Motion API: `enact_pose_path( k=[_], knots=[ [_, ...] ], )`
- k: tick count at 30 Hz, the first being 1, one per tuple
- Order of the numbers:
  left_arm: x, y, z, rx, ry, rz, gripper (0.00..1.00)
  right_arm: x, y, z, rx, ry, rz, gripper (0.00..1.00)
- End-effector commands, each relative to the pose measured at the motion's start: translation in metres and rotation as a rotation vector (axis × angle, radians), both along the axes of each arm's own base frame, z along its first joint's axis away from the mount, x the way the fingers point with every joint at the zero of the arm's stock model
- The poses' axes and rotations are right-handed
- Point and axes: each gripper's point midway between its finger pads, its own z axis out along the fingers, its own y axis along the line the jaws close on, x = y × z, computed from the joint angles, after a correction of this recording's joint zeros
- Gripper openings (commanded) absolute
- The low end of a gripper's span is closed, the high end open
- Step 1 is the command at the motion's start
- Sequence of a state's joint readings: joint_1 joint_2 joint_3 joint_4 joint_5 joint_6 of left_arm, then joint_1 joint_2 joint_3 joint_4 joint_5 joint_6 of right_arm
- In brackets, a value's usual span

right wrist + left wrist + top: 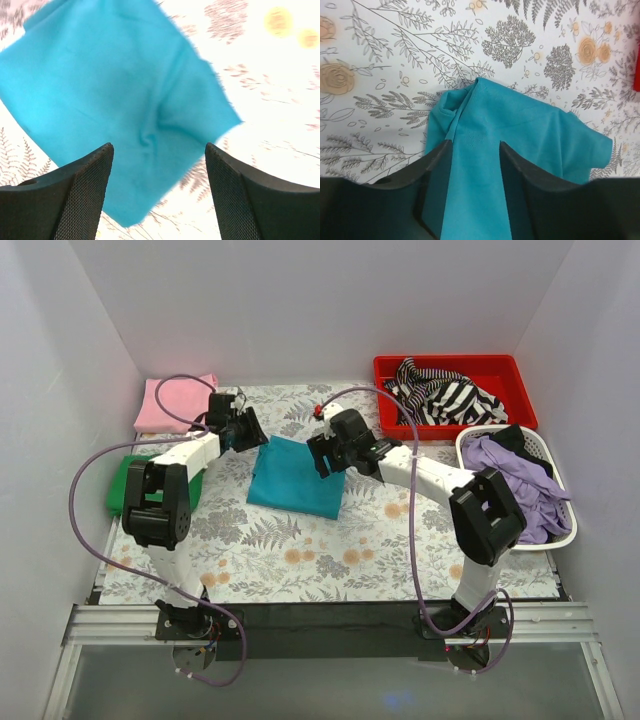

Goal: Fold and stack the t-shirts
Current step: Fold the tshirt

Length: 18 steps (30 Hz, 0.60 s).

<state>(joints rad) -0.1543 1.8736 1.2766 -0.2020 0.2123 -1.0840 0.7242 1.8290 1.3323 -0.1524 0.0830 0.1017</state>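
Note:
A teal t-shirt (295, 478) lies folded into a rough rectangle on the floral table cover. My left gripper (252, 430) is at its far left corner. In the left wrist view the teal cloth (530, 130) is bunched at a corner, and it fills the narrow gap between the parted fingers of my left gripper (475, 144). My right gripper (325, 455) is open over the shirt's right edge. In the right wrist view it (159, 146) hovers empty above a corner of the teal cloth (110, 85). A pink t-shirt (175, 400) and a green one (125, 480) lie folded at the far left.
A red bin (390, 365) at the back right holds striped cloth (440, 390). A white basket (470, 440) on the right holds purple cloth (510, 470). White walls close in the table on three sides.

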Motion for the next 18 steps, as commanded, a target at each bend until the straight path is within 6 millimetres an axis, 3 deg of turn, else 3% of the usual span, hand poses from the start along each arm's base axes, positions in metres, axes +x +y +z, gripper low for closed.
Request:
enact_pose_path(
  k=[1, 4, 7, 18],
  knots=[
    [-0.021, 0.018, 0.008, 0.074, 0.022, 0.040, 0.43, 0.013, -0.028, 0.014, -0.007, -0.049, -0.093, 0.80],
    [-0.030, 0.026, -0.015, 0.108, 0.076, 0.052, 0.48, 0.011, -0.039, 0.010, -0.014, -0.039, -0.108, 0.80],
    [-0.034, 0.021, -0.034, 0.100, 0.121, 0.017, 0.50, 0.007, -0.044, 0.008, -0.010, -0.027, -0.106, 0.80],
    [-0.042, 0.009, -0.069, 0.003, 0.210, -0.169, 0.52, 0.003, -0.064, -0.005, 0.000, 0.026, -0.129, 0.80]
  ],
)
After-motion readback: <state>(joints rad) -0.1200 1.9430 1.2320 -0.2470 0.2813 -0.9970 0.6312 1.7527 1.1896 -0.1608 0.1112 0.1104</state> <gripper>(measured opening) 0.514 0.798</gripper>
